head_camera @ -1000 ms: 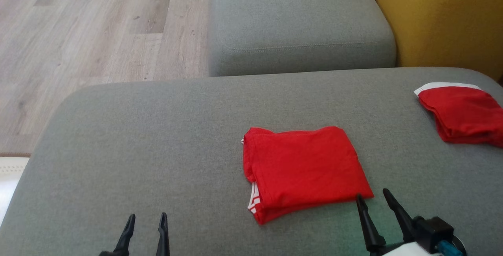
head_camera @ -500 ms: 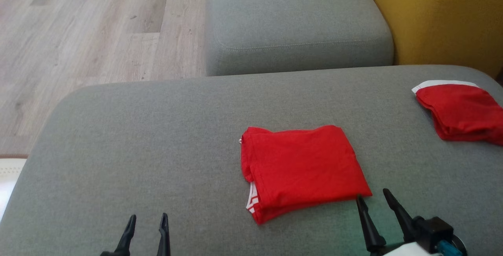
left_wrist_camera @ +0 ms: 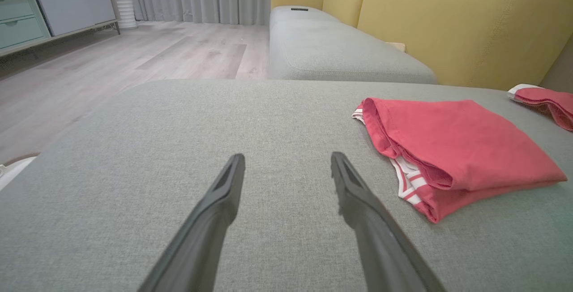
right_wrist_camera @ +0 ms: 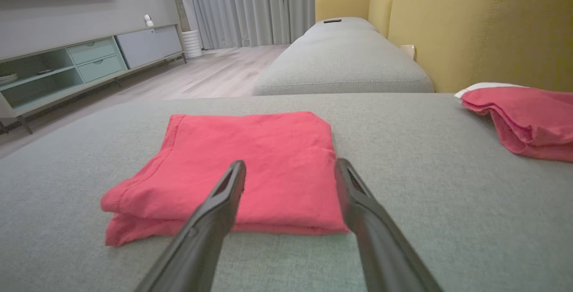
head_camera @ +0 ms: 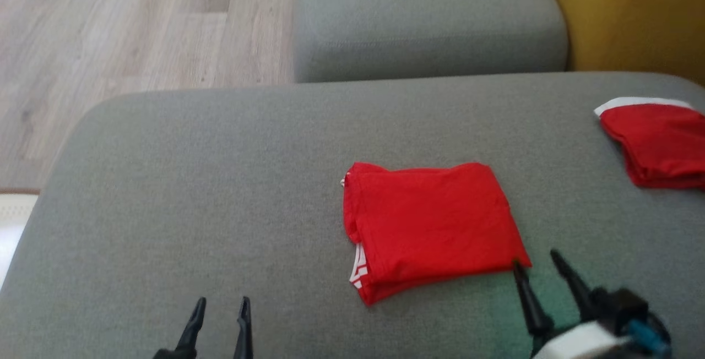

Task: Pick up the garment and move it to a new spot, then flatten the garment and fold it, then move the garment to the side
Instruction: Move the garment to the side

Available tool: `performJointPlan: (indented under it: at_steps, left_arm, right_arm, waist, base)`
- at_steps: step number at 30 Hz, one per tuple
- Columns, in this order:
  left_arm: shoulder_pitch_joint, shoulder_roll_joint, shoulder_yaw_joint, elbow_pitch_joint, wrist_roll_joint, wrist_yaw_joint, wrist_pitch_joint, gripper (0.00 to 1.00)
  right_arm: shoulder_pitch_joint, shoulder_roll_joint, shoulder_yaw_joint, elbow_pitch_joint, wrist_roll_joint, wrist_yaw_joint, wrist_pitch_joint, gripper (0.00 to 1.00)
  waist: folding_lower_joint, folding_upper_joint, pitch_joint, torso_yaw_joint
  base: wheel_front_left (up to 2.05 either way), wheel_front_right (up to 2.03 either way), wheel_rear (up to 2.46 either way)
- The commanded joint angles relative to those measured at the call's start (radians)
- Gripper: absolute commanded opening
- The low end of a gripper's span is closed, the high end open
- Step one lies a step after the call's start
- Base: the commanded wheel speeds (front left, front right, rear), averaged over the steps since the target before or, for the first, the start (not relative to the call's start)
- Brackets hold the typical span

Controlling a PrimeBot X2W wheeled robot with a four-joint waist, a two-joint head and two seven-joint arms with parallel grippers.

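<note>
The folded red garment point(head_camera: 432, 227) sits right of centre on the grey cushion point(head_camera: 193, 183), long side running left to right. The right gripper point(head_camera: 535, 257) is the nearer one, fingers apart and empty, tips just at the near right corner with the cloth ahead and to its left. The left gripper point(head_camera: 222, 299) (also spread, holding nothing) hangs well off to the left; a second red cloth point(head_camera: 658, 144) lies far right, with wood floor point(head_camera: 110, 28) and a yellow sofa back point(head_camera: 633, 12) beyond.

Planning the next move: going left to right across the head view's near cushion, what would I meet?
In order: left gripper → folded red garment → right gripper → second red garment at the right edge.
</note>
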Motion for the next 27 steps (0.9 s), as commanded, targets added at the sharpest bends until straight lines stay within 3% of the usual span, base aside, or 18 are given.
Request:
performJointPlan:
  at_steps: [1,7,18,27]
  left_arm:
    - [-0.071,-0.009,0.016,-0.034,0.005,-0.005,-0.012,1.0]
    - [-0.118,-0.009,-0.018,-0.033,0.016,-0.011,-0.012,1.0]
    - [-0.189,-0.009,-0.094,-0.036,0.011,0.012,-0.012,1.0]
    - [-0.238,-0.009,-0.124,-0.041,0.009,0.031,-0.012,1.0]
  right_arm:
    - [-0.093,-0.034,0.022,-0.021,0.012,0.007,-0.014,1.0]
    - [-0.247,-0.111,0.062,0.108,0.106,0.007,-0.001,1.0]
    - [-0.471,-0.287,0.275,0.298,0.438,0.007,0.234,1.0]
    - [-0.543,-0.342,0.405,0.38,0.619,0.007,0.292,1.0]
  waist:
    - [0.0,0.0,0.017,0.007]
    - [0.0,0.0,0.068,0.023]
    - [0.0,0.0,0.152,0.063]
    - [0.0,0.0,0.201,0.091]
  base:
    - [0.0,0.0,0.0]
    - [0.0,0.0,0.0]
    - [0.0,0.0,0.0]
    - [0.0,0.0,0.0]
